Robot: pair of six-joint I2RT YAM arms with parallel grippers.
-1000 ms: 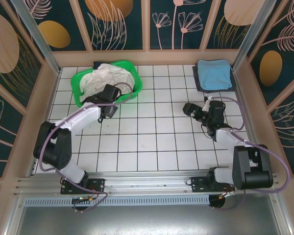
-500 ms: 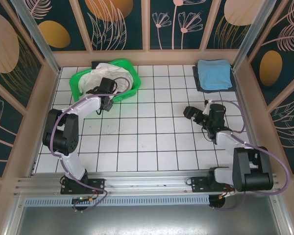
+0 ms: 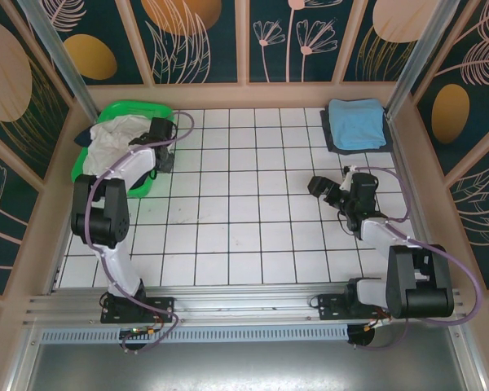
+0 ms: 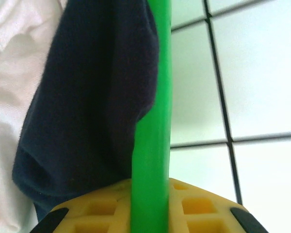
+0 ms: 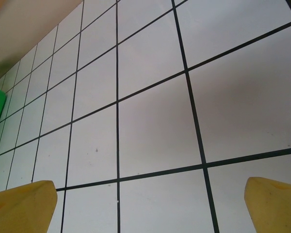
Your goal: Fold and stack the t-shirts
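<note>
A white t-shirt (image 3: 114, 138) lies crumpled in the green basket (image 3: 134, 107) at the far left corner. In the left wrist view a dark navy t-shirt (image 4: 87, 97) hangs inside the basket wall (image 4: 153, 121), next to the white t-shirt (image 4: 9, 97). My left gripper (image 3: 159, 155) is shut on the basket's right rim, and the green edge runs between its yellow fingers (image 4: 203, 208). A folded light blue t-shirt (image 3: 354, 122) lies on a dark one (image 3: 332, 145) at the far right. My right gripper (image 3: 316, 186) hangs open over bare tiles (image 5: 150, 204), holding nothing.
The white tiled table (image 3: 244, 228) is walled by a tan frame (image 3: 244, 96) on three sides. The basket is pressed close to the left wall. The right gripper's fingertips (image 5: 22, 204) point left, toward the middle of the table.
My left gripper has closed on the basket rim and dragged the basket left toward the far left corner. The right arm has hardly moved.
</note>
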